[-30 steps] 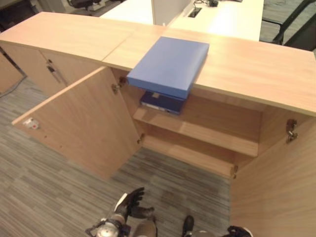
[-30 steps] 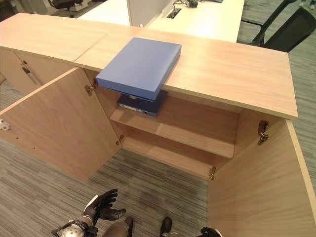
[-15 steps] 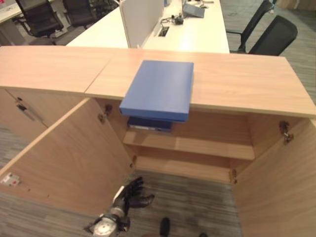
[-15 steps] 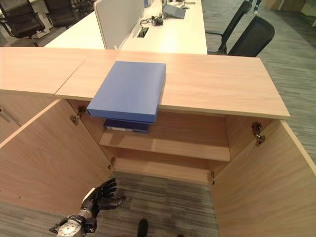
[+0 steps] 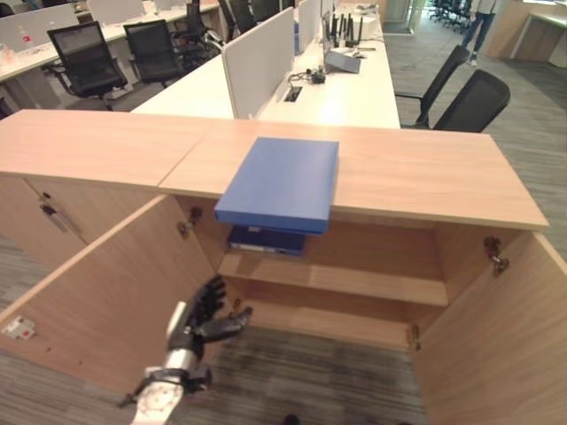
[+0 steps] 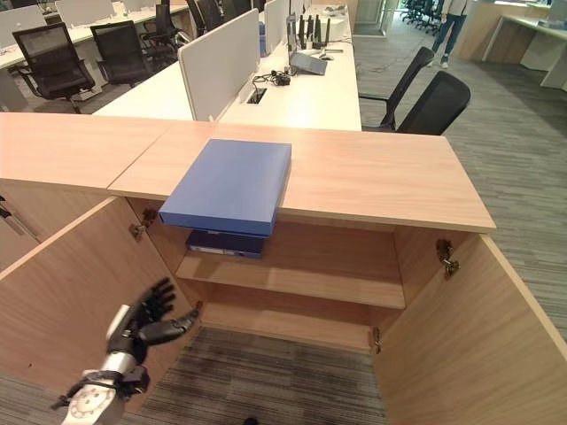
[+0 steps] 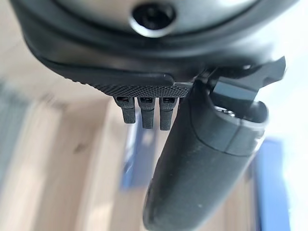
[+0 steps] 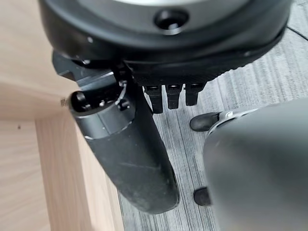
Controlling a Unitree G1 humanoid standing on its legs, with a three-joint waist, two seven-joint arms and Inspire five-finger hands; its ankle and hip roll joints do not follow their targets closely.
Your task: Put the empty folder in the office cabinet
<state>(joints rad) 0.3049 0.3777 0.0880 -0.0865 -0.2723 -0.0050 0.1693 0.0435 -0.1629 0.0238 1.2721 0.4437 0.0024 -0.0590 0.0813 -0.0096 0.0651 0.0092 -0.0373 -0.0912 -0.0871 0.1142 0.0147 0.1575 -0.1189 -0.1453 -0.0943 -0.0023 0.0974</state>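
Cabinet (image 5: 496,190): light wood, both doors swung open, two shelves inside. Left door (image 5: 106,292) stood wide toward the robot's left; right door (image 5: 496,345) wide toward its right.

Folder (image 5: 279,181): blue, flat, lay on the cabinet top with its near edge overhanging the opening. Touched by neither hand.

Second folder (image 5: 266,240): darker blue, lay flat on the upper shelf (image 5: 372,282), directly below the first one's overhang.

Lower shelf (image 6: 292,320): bare wood.

Left hand (image 5: 199,320): raised in front of the left door, below and to the left of the folder, well apart from it. Fingers spread and straight, thumb out to the side, holding nothing.

Right hand (image 8: 159,82): seen in its own wrist view, beside wood panelling and over grey carpet (image 8: 260,72). Thumb extended, fingers straight, nothing in its grasp.

Behind the cabinet: white desks (image 5: 354,88) with a divider screen (image 5: 257,57), black office chairs (image 5: 474,97).
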